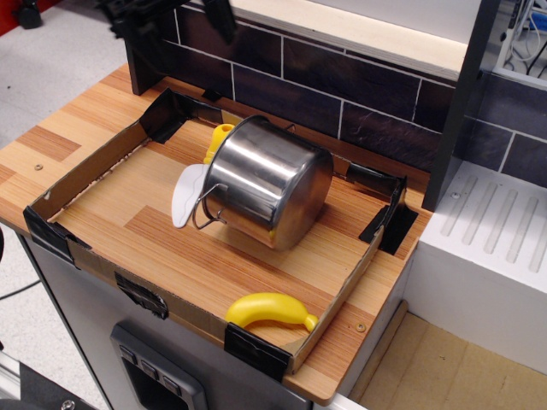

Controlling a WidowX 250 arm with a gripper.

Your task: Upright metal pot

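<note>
A: Status of the pot (pixel 267 181)?
B: It lies on its side at frame centre, inside the cardboard tray (pixel 85 166).
A: And the gripper (pixel 171 10)?
B: Upper left, blurred; open and holding nothing. Approach step. Next: descend to the rim and tip the pot upright.

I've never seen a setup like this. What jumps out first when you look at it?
The big shiny metal pot lying on its side in the middle of the cardboard-walled tray catches the eye first, with a white and yellow utensil poking out behind it. A yellow banana lies at the tray's front edge. The dark gripper hangs blurred at the top left, well clear of the pot.
</note>
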